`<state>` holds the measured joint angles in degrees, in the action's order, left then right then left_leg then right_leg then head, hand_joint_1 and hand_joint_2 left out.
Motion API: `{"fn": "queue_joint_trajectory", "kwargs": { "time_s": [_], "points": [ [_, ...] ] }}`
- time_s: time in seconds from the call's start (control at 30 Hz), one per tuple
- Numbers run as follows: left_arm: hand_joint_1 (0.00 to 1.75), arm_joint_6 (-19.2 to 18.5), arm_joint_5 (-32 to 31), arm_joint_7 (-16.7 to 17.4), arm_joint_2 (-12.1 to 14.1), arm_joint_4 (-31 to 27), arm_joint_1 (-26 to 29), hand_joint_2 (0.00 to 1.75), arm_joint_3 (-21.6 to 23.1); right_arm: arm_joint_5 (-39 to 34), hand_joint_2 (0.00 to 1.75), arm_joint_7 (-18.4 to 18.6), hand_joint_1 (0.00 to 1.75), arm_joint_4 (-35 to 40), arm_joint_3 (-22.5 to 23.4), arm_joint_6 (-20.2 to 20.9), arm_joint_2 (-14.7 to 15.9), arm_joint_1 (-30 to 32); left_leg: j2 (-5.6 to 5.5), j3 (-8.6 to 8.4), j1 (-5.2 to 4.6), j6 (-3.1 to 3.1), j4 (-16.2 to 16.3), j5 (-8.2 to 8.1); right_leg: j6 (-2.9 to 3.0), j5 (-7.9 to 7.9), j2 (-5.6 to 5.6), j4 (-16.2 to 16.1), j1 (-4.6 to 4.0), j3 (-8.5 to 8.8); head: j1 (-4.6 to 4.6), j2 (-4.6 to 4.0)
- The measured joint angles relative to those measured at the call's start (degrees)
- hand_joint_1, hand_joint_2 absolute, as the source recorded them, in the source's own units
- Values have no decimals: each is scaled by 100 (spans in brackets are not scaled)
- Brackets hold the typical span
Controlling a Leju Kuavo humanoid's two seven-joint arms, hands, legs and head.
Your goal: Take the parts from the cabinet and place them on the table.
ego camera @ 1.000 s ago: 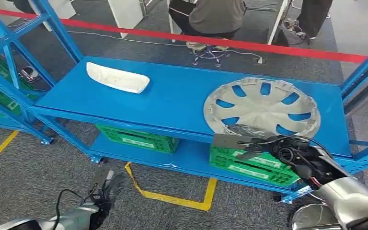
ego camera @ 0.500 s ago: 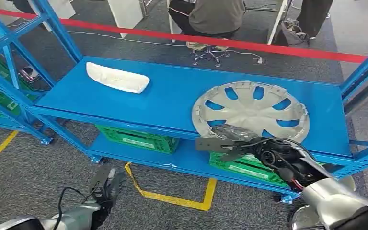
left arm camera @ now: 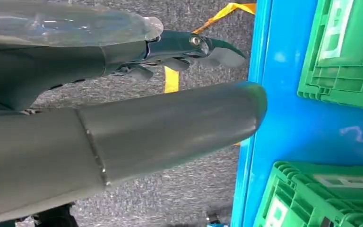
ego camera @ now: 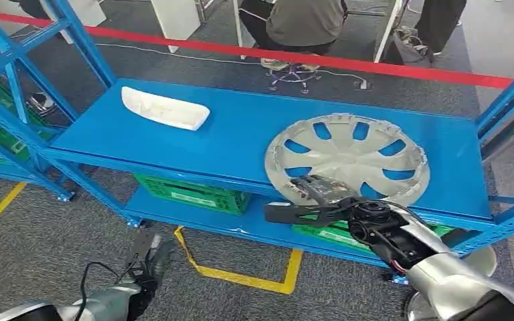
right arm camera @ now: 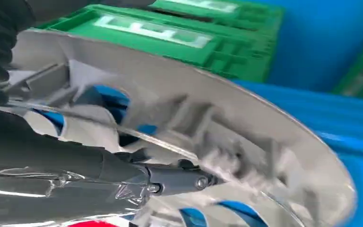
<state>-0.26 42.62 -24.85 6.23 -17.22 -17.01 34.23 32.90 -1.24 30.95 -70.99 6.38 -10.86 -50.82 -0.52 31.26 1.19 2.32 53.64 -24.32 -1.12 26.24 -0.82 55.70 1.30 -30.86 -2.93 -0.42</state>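
A silver hubcap (ego camera: 348, 157) lies on the blue cabinet shelf (ego camera: 241, 134), toward its right, with its near rim over the shelf's front edge. My right hand (ego camera: 314, 195) grips that near rim; the right wrist view has the hubcap (right arm camera: 246, 142) tilted close over my right hand (right arm camera: 75, 175), whose fingers pinch its rim. A white moulded part (ego camera: 165, 108) rests at the shelf's back left, apart from both hands. My left hand (ego camera: 148, 257) hangs low over the carpet in front of the cabinet, fingers apart, holding nothing; the left wrist view brings that left hand (left arm camera: 123, 118) up beside the lower shelf.
Green crates (ego camera: 191, 194) (ego camera: 348, 234) sit on the lower shelf. Blue uprights (ego camera: 13, 87) stand at the left and a blue post (ego camera: 508, 93) at the right. Yellow tape (ego camera: 241, 277) marks the carpet. Behind a red line (ego camera: 348, 61) a person (ego camera: 304, 20) sits on a stool.
My right hand has pulled the hubcap leftward and toward the front edge of the shelf. The left hand and the white part have stayed put.
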Motion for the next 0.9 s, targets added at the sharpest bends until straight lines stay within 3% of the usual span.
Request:
{"fn": "queue_joint_trajectory", "kwargs": {
  "time_s": [0.6,0.63,0.67,0.9],
  "points": [
    [0,26,13,61,-13,0,-10,0,9,719,175,299,0,-197,-107,-124,-9,-2,1,-11,0,0,2,0,0,0,0,-1,0,9,0,0],
    [0,26,13,63,-13,0,-13,0,11,780,175,336,12,-201,-107,-142,-9,-1,1,-11,0,0,2,0,0,0,0,-1,0,10,0,0],
    [0,26,11,66,-15,0,-18,0,15,828,175,360,175,-208,-107,-151,-9,1,1,-12,0,0,2,0,0,0,0,-1,0,11,0,0],
    [0,26,2,68,-35,0,-43,0,59,1193,175,544,175,-243,-109,-243,-9,22,1,-21,0,0,5,0,1,-2,0,-1,0,22,-2,0]
  ]
}}
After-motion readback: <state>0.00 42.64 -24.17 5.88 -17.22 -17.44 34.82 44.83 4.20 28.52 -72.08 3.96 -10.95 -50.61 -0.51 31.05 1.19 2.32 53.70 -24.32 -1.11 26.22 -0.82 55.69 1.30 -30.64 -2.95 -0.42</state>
